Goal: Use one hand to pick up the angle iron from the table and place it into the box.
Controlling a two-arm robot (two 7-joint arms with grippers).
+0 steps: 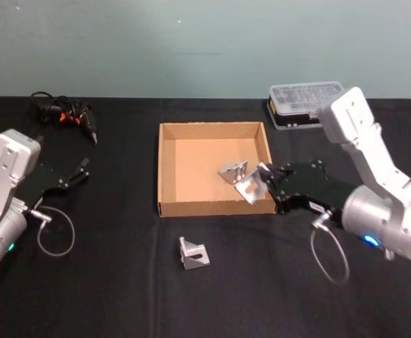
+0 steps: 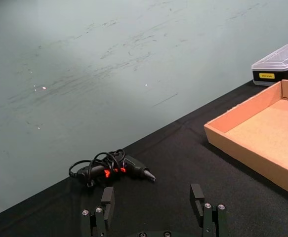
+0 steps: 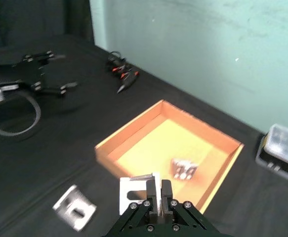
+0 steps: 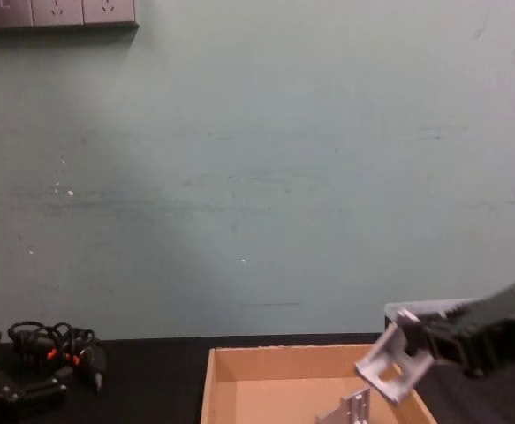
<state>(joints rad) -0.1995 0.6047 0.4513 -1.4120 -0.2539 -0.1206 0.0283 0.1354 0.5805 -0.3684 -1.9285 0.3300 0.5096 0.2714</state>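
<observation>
Silvery metal, the angle iron (image 1: 250,187) is clamped in the right claw (image 1: 265,179), whose fingers are closed on one flange so that the other flange sticks out tilted. The right wrist view shows that flange gripped edge-on between the pads (image 3: 153,193). From the head it hangs over the front right corner of the box (image 1: 212,126), close to the right wall. The chest view puts it clear above the rim rather than down inside. A second angle iron (image 1: 233,171) already lies on the cardboard floor just beside it, and a third angle iron (image 1: 194,254) sits on the desk (image 1: 120,282) in front of the box, apart from the front wall. Off to the robot's left, the left claw (image 2: 152,195) rests parked with its fingers apart and nothing between them. The risk, as I judge it, lies in letting go from this spot. The piece is so near the corner that an early release could drop it onto the wall's edge and tip it out onto the desk. It could also land on the second angle iron and bounce. The low wall gives little margin, and the thin edge-on grip may let the bracket swivel as the fingers part. Moving further inward and lower before opening would cut both hazards.
</observation>
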